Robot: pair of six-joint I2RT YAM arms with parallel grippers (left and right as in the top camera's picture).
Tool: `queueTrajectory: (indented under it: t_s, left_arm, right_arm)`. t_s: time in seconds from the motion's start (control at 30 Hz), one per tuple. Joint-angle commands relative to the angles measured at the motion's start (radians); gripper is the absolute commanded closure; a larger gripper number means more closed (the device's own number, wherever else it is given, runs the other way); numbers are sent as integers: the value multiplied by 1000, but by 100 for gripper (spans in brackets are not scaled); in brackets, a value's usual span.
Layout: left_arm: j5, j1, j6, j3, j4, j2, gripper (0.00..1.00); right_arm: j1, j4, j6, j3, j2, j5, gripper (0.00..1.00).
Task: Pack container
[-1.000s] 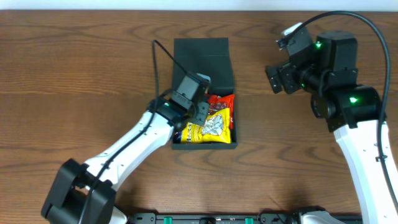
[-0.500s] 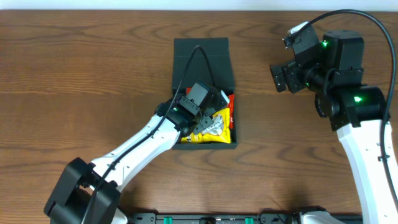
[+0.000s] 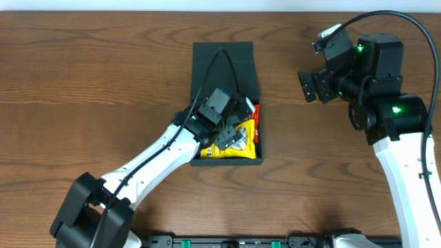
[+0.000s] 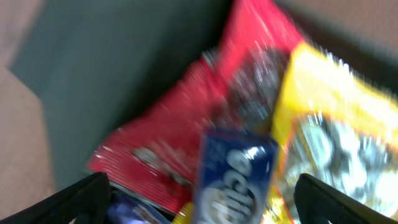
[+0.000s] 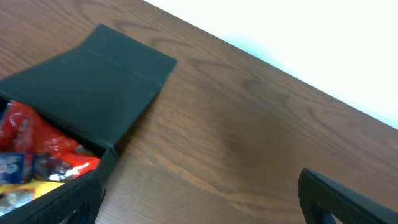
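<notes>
Packing, I judge: left gripper (image 3: 229, 131) gapes wide, empty, a blue packet (image 4: 233, 174) just beneath it in the box (image 3: 227, 162). Next I'd lift clear and fold the lid (image 3: 222, 58).

Blurred but readable white lettering on the blue packet (image 4: 233, 171)

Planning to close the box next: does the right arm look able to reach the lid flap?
Probably yes: the lid flap lies open and bare, nothing between it and the right gripper; the left gripper is over the snacks, off the flap.
</notes>
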Motion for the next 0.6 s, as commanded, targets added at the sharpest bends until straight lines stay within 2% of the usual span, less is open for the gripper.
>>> queueTrajectory:
  t_s: [0.0,0.1,0.17,0.2,0.27,0.3,0.37,0.43,0.47,0.57]
  left_arm:
    - [69,53,-76,93,27,-63,5]
    - [178,132,-128,141,78,-70,5]
    - [229,193,-179,149,133,-70,5]
    - [248,225,-203,149,159,-69,5]
    - [264,286,-245,148,195,-65,4]
    - [263,313,-262,148,204,-63,0]
    - [263,383,-298,148,207,-60,16]
    - [263,442,-346,148,203,-53,35]
    - [263,475,-377,148,195,-45,53]
    - [276,531,-438,147,179,-17,79]
  right_arm:
    - [0,9,15,8,-2,-99,1]
    - [0,16,19,8,18,-109,5]
    - [0,26,19,8,41,-109,12]
    - [0,34,21,8,56,-109,16]
    - [0,59,22,8,92,-109,30]
    - [-1,72,22,8,110,-109,36]
    - [0,123,23,8,172,-109,58]
    - [-1,173,49,8,230,-109,75]
    - [-1,197,61,8,259,-108,83]
    - [-6,253,108,8,331,-109,97]
